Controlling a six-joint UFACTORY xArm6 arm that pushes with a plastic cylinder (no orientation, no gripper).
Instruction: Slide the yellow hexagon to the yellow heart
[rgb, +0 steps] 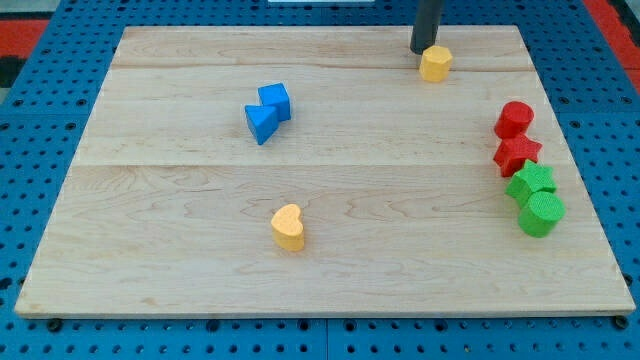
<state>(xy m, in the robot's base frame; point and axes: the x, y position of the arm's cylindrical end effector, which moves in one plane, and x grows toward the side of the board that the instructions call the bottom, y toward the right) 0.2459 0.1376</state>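
The yellow hexagon (435, 63) sits near the view's top, right of centre, on the wooden board (320, 260). The yellow heart (288, 227) lies lower, a little left of centre. My tip (421, 50) comes down from the view's top edge and stands just to the upper left of the hexagon, touching or almost touching it. The heart is far from both, down and to the view's left.
A blue cube (275, 101) and a blue block (261, 122) touch each other at the upper left of centre. At the right edge a red cylinder (514, 119), a red star (517, 155), a green star (532, 183) and a green cylinder (541, 213) stand in a column.
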